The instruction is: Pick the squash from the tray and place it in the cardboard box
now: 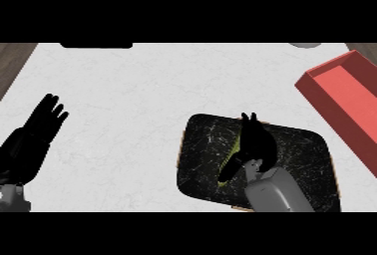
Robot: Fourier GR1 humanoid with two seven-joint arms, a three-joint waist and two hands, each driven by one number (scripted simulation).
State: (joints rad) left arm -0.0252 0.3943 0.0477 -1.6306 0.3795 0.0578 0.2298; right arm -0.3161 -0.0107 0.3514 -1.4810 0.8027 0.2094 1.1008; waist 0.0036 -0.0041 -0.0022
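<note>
Squash on the dark tray, mostly hidden under right hand (fingers closing round it); not yet lifted. Red box waits, well apart. Left hand rests open on tabletop.

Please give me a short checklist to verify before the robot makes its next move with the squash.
1. Right hand above the dark tray: ok.
2. Squash located: ok, a yellow-green strip shows at the hand's left side.
3. Fingers closed round the squash: cannot tell, the hand hides it.
4. Squash lifted off the tray: cannot tell.
5. Box in view at the right, open side up: ok; it looks red here.
6. Left hand out of the way: ok, open and resting at the left on the counter.
</note>
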